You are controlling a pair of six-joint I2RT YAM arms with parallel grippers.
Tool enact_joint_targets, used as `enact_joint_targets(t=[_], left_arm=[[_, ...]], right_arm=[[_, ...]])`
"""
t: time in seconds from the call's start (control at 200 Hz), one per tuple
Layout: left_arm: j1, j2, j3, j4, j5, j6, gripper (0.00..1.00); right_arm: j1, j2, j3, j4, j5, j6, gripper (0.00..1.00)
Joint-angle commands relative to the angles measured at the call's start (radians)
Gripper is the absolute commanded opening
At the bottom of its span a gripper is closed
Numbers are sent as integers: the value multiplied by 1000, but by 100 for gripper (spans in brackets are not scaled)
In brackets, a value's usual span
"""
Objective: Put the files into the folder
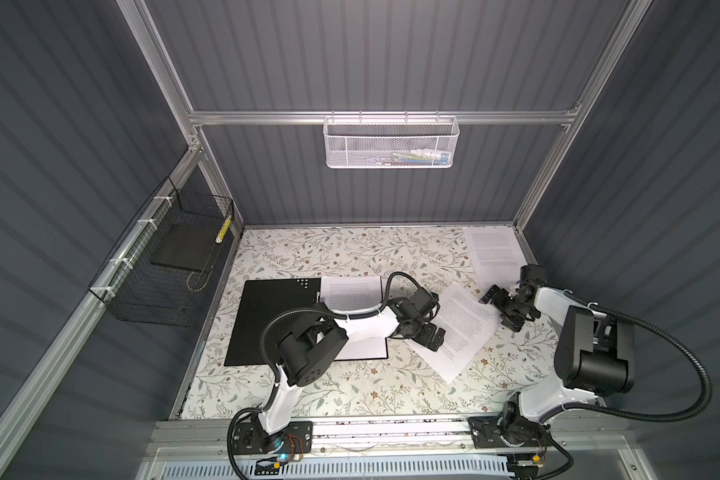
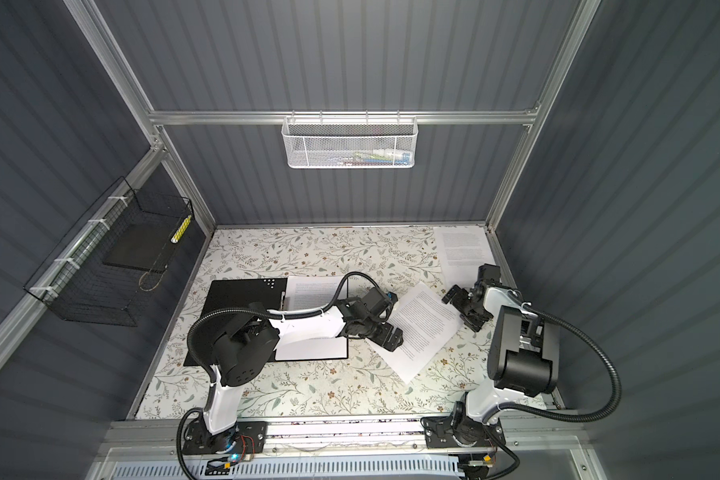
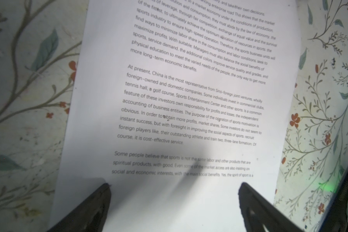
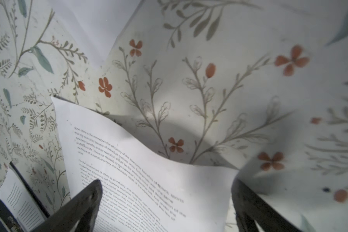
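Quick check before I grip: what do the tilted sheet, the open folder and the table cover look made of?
Tilted sheet: thin matte white paper, black print; one edge waves upward in the right wrist view.
Open folder: matte black inside, flat with crisp edges; plastic or card, cannot tell.
Table cover: smooth floral-printed film or paper, little glare.

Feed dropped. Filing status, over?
Left hand open, right hand open, both empty. Filed sheet on open folder; tilted sheet between hands, third sheet far corner. Left arm overhangs folder.
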Motion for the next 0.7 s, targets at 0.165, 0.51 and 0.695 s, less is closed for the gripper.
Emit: enact_joint_targets(t=[0.165,0.51,0.695], left_arm=[[-7,110,26,-111,25,-6,100],[-7,110,15,-101,28,-13,100],[-7,122,30,-106,25,-19,100]], right_arm=[[84,-60,-89,73,-227,55,99],[122,-264,-271,309,-336,213,99],[148,-379,-392,402,-288,308,99]])
